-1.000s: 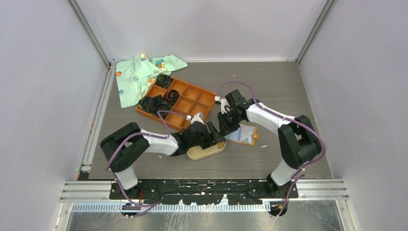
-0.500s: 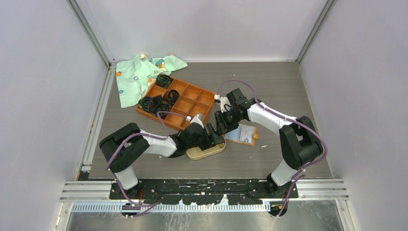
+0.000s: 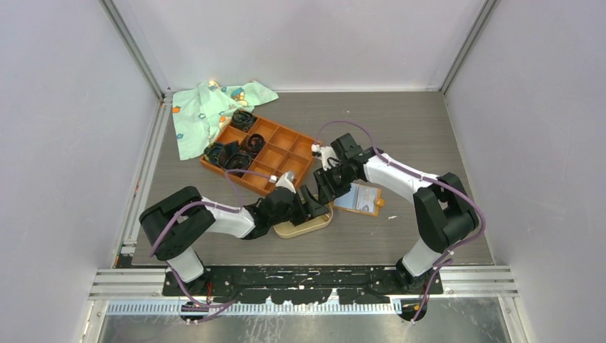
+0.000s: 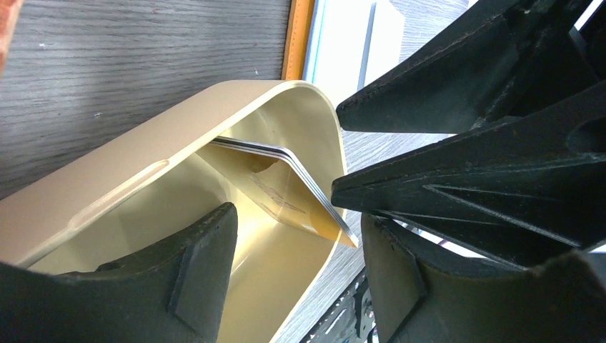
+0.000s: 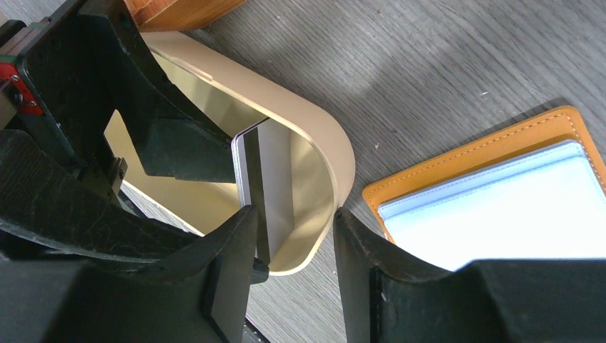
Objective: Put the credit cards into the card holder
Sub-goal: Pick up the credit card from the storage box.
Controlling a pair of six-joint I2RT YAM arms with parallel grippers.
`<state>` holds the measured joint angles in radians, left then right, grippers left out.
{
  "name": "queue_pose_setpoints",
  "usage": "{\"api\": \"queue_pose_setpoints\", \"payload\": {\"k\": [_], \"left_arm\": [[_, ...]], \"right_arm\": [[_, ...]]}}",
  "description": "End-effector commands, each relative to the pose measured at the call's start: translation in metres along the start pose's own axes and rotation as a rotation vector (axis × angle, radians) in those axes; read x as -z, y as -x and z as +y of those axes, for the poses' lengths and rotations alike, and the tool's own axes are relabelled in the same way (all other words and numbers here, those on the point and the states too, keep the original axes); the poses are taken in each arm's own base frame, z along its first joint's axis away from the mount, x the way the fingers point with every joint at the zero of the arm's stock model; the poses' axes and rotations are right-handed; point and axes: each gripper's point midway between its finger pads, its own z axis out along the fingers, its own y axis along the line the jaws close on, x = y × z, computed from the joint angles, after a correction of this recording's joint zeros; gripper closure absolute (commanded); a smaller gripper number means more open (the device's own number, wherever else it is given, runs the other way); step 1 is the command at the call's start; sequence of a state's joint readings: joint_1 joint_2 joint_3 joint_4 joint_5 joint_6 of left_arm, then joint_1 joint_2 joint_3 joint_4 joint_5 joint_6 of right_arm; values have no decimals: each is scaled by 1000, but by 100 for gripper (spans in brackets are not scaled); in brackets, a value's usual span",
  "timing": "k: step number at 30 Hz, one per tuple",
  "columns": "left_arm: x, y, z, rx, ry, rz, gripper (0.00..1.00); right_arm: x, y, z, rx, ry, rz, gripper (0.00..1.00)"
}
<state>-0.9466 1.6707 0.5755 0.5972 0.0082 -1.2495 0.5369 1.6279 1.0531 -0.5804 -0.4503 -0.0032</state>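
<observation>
- The left gripper (image 4: 294,216) stands fairly wide and grips nothing. One finger sits inside the beige box (image 4: 143,153), and the other is just outside its rounded end wall, with slack on the inner side.
- The right gripper (image 5: 293,214) meets it from the opposite side, jaws parted and empty, and the same end wall runs through its gap.
- The credit cards (image 4: 289,156), a thin stack, stand on edge inside that end of the box. They are tilted against the wall, one corner poking over the rim beside the right gripper's fingers.
- Both tools' fingertips crowd that rim, leaving little room between them.
- Just beside the right gripper lies the orange wallet (image 5: 472,161), pale inside up, near the box but apart.
- Beyond the box sits the orange grid tray (image 3: 264,150), its edge close.
- Farthest off, the table (image 3: 429,128) opens out.
</observation>
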Motion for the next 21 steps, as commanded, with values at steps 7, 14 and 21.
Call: {"api": "queue_pose_setpoints", "payload": {"k": [7, 14, 21], "left_arm": [[7, 22, 17, 62, 49, -104, 35], [9, 24, 20, 62, 62, -116, 37], [10, 26, 21, 50, 74, -124, 41]], "right_arm": [[2, -5, 26, 58, 80, 41, 55], [1, -7, 32, 72, 103, 52, 57], [-4, -13, 34, 92, 97, 78, 49]]}}
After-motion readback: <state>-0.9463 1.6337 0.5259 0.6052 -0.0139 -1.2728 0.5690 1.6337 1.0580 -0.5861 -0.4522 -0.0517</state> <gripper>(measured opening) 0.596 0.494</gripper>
